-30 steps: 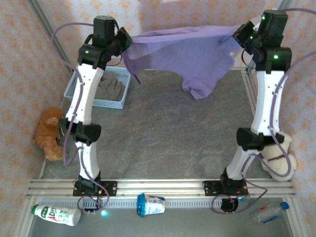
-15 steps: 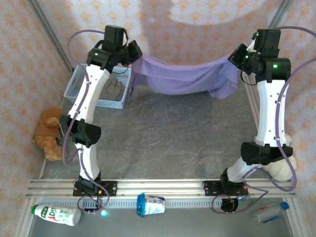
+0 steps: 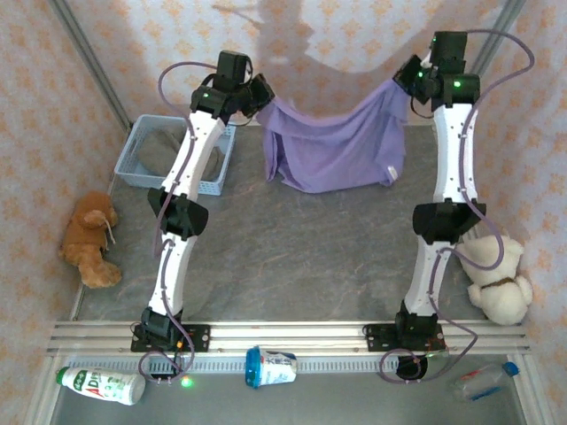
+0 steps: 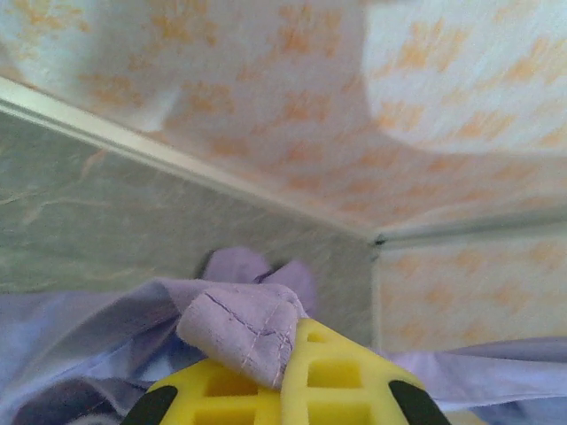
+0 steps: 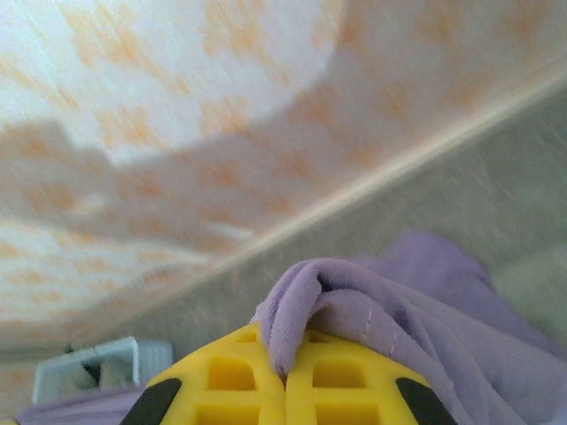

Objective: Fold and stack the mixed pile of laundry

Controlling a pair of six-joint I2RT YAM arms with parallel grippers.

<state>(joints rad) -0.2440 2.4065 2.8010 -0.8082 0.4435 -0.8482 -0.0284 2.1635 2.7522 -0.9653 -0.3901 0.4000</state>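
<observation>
Two grips, jaws closed: left gripper (image 3: pixel 260 94) and right gripper (image 3: pixel 405 84) pinch the tee (image 3: pixel 332 146) at opposite edges, spread over the far table (image 3: pixel 310 252), presumably to lay flat. Grey top (image 3: pixel 168 149) sits in basket (image 3: pixel 133 168).

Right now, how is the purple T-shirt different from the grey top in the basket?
Colour: the purple T-shirt is lavender, the grey top dull grey.
Pose: the purple T-shirt hangs spread between the left hand and right hand, both shut on its upper edge. The grey top lies crumpled in the blue basket.
Contact: the purple T-shirt is gripped, the grey top untouched.
Both are soft cloth, neither folded.
</observation>
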